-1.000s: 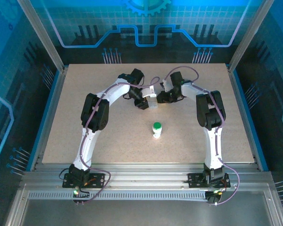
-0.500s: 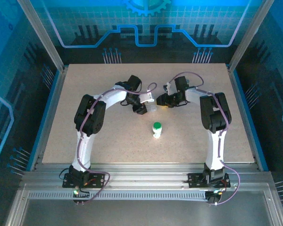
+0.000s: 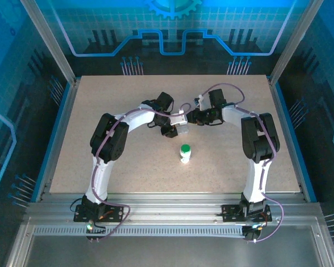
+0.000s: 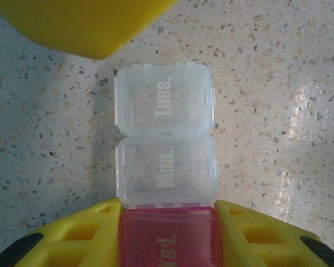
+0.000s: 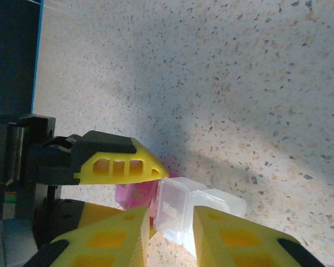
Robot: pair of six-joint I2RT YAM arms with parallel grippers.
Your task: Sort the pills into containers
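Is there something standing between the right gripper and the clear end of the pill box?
Nothing visible does. The right gripper is at the clear end of the pill box; the left gripper clamps its pink end. The white bottle stands apart, nearer the bases.

Speckled beige tabletop [image 3: 111,94] lies under and all round the left claw [image 3: 178,125]; blue gridded walls [image 3: 239,28] stand beyond it, aluminium rails [image 3: 167,203] nearer.

Both arms bend inward over the middle of the speckled surface [image 3: 100,94]. The left hand [image 3: 175,126] and right hand [image 3: 192,117] close in on a pale box [image 3: 182,128]. A green-capped bottle [image 3: 185,153] stands apart at the box's 6 o'clock.
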